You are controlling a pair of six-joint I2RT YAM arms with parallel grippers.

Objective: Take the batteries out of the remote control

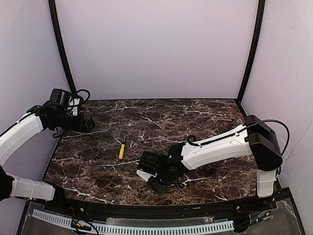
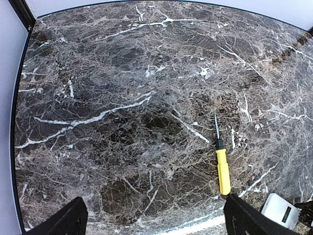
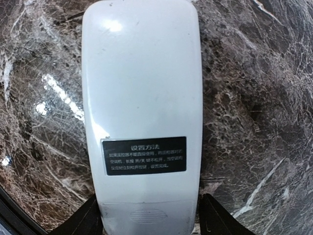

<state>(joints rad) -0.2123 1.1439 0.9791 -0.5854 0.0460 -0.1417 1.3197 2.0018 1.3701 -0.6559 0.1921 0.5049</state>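
White remote control, yellow screwdriver, seemingly brown-marbled table

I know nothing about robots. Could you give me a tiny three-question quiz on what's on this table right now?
1. True or false: the left gripper is holding the screwdriver.
2. What lies between the fingers of the right gripper? A) the remote control B) the screwdriver C) the batteries
3. Short answer: can any batteries be seen?

Key:
1. False. It is open above the bare table, and the screwdriver lies apart from it.
2. A.
3. No. The remote control shows only a white side with a black label.
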